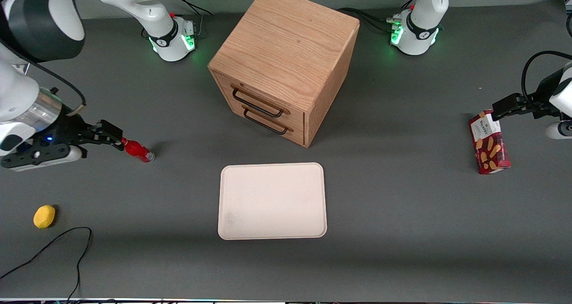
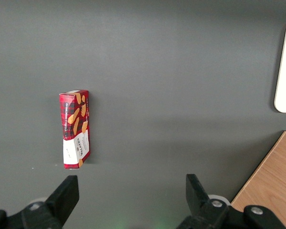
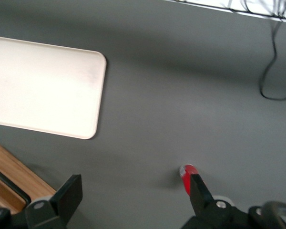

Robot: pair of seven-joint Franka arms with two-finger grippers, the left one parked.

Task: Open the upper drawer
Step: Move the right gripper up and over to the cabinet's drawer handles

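At the working arm's end of the grey tabletop [image 1: 402, 116], a yellow lemon-like ball [image 1: 44, 216] lies well away from the wooden cabinet [image 1: 286, 62], nearer the front camera than it, with a loose black cable [image 1: 67, 246] curling on the surface just beside the ball. The claw [image 1: 117, 138] hangs high over the tabletop, also well apart from the cabinet toward the working arm's end, its black fingers [image 3: 66, 195] spread apart and gripping nothing. A small red bottle [image 1: 137, 150] lies tilted on the tabletop well below the claw; in the wrist view the bottle [image 3: 187, 174] sits next to one finger, not between the two.

The cabinet stands in the middle of the tabletop, turned at an angle so that its drawer front faces partly toward the front camera and partly toward the working arm's end. The upper drawer [image 1: 259, 94] is the top one of its two light oak drawers; it sits flush with the cabinet front, shut, its thin black bar handle [image 1: 257, 103] untouched. The lower drawer [image 1: 268, 125] directly beneath it is shut as well. A cream tray [image 1: 272, 200] lies flat in front of the cabinet, nearer the front camera and not touching it.

Well apart from the cabinet, toward the parked arm's end, a red biscuit box [image 1: 489, 142] lies on the tabletop
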